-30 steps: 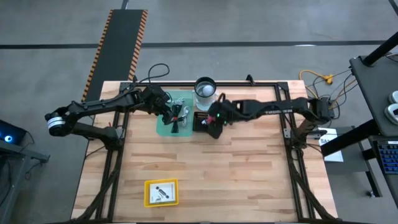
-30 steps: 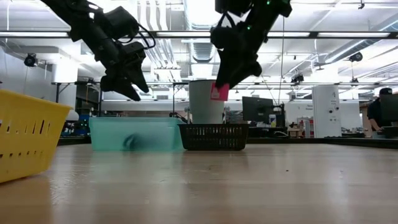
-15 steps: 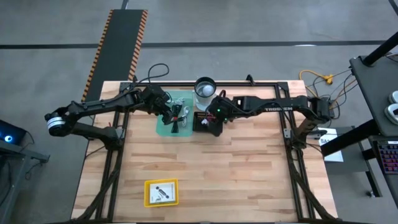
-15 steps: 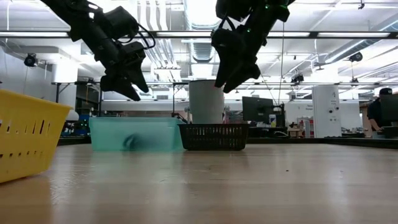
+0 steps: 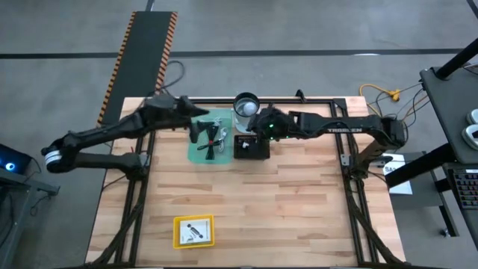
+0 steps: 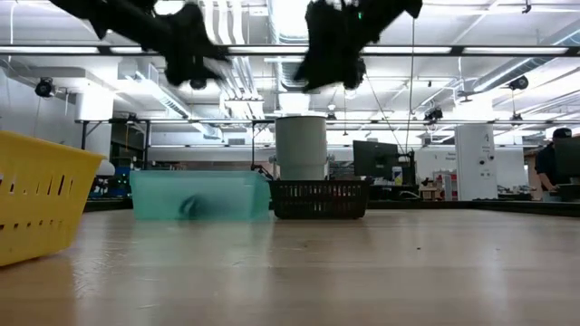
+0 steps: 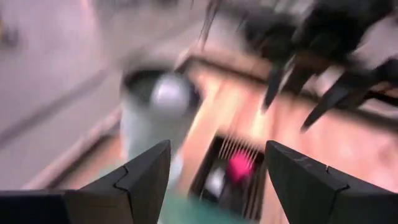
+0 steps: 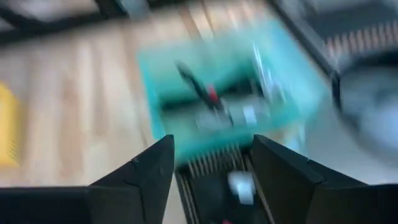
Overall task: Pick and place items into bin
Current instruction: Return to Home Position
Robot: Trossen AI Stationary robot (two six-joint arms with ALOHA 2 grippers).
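A teal tray (image 5: 193,155) at the table's far side holds dark coiled cables (image 5: 213,138) and small red and white bits (image 8: 211,96). Beside it on the right stands a black mesh basket (image 5: 250,146); a pink thing (image 7: 239,167) and a white thing (image 8: 241,185) lie in it. My left gripper (image 5: 196,131) hangs open above the tray's left part (image 7: 217,155). My right gripper (image 5: 258,125) is open too (image 8: 211,146), high above the basket's far edge (image 6: 331,63). Neither touches anything.
A grey cylinder (image 5: 246,107) stands just beyond the basket, close to my right gripper. A yellow bin (image 5: 193,231) with a white printed card in it sits near the table's near edge, left of centre (image 6: 41,195). Bare wood lies between the bin and the tray.
My right gripper let go of the pink thing above the black basket, and the thing now lies in the basket. That gripper then rose and drew toward the far edge. My left gripper rose from just above the teal tray.
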